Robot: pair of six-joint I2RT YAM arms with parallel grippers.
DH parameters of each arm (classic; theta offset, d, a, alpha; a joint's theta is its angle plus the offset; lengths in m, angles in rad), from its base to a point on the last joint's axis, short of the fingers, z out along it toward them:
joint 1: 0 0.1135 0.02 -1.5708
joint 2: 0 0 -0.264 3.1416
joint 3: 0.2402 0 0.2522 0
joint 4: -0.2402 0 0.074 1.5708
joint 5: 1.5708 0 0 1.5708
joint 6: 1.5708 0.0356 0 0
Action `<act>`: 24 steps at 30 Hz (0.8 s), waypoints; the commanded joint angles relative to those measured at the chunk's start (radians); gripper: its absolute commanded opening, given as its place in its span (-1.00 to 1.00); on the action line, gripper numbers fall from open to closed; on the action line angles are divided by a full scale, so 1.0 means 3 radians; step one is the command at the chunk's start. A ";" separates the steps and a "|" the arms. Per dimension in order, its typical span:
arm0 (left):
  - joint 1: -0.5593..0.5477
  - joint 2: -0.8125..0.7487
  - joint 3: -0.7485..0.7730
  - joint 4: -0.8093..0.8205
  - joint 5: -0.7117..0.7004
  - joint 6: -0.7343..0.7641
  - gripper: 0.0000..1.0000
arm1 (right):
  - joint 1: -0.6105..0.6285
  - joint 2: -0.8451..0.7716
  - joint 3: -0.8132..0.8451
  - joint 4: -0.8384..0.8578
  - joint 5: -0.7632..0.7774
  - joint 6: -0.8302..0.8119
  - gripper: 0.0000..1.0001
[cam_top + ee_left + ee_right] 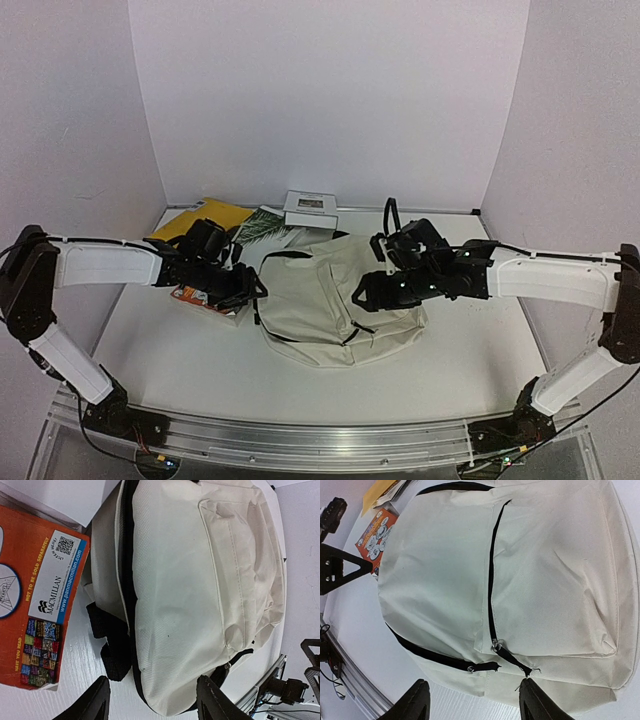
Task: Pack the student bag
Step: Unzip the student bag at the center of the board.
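The large cream fabric backpack lay flat mid-tabletop, its black zippers apparently shut. An orange paperback book, a flat yellow book and a palm-leaf-covered book lay outside it, so packing looked barely begun. The left end effector and right end effector hung open and empty on either side of the bag.

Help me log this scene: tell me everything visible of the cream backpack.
The student bag is cream woven fabric with black zippers, a front pocket and black straps. It lies flat, pocket side up, on the white table, zippers looking closed, fabric slack. An orange book lies beside it.
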 commanded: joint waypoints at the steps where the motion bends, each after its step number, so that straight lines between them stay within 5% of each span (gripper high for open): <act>1: 0.0009 0.0172 0.0204 0.0066 0.0142 0.0092 0.12 | -0.0002 -0.0051 0.0050 0.0041 0.0074 -0.0031 0.17; 5: 0.0009 0.0262 0.0236 0.0075 0.0167 0.0117 -0.13 | -0.0001 -0.0055 0.0012 0.0076 0.0051 -0.0018 0.14; 12: 0.0009 0.0395 0.0247 0.0127 0.0211 0.0083 -0.25 | -0.0002 -0.0017 0.0019 0.0094 0.0013 -0.0036 0.12; 24: 0.0011 0.0300 0.0304 0.0187 0.0291 0.0043 -1.00 | 0.0002 -0.0053 0.0018 0.0128 0.0031 -0.0040 0.09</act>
